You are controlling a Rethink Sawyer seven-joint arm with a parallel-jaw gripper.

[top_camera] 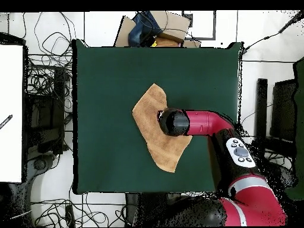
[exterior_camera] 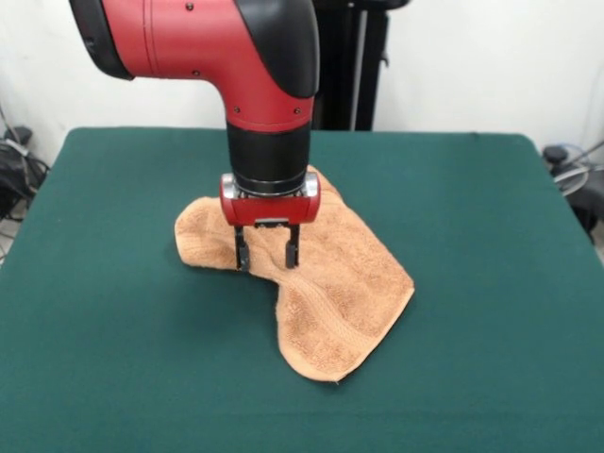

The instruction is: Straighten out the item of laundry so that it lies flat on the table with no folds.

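The light orange-tan towel [exterior_camera: 335, 297] lies crumpled in a bent, boomerang-like shape near the middle of the dark green table [exterior_camera: 104, 359]. One lobe points to the left and another toward the near edge, where a woven band shows. My gripper [exterior_camera: 267, 253] points straight down over the towel's left lobe. Its fingers [exterior_camera: 243, 251] are apart, with the tips at the cloth's surface. In the overhead view the towel [top_camera: 149, 116] lies on the table [top_camera: 101, 77], and the arm's wrist [top_camera: 173, 122] covers the gripper.
Cables lie on the floor beside the table [exterior_camera: 14, 160]. In the overhead view, boxes [top_camera: 151, 29] sit past the far edge, a white surface [top_camera: 10, 113] is at the left, and the robot's elbow [top_camera: 249, 202] is at the bottom right.
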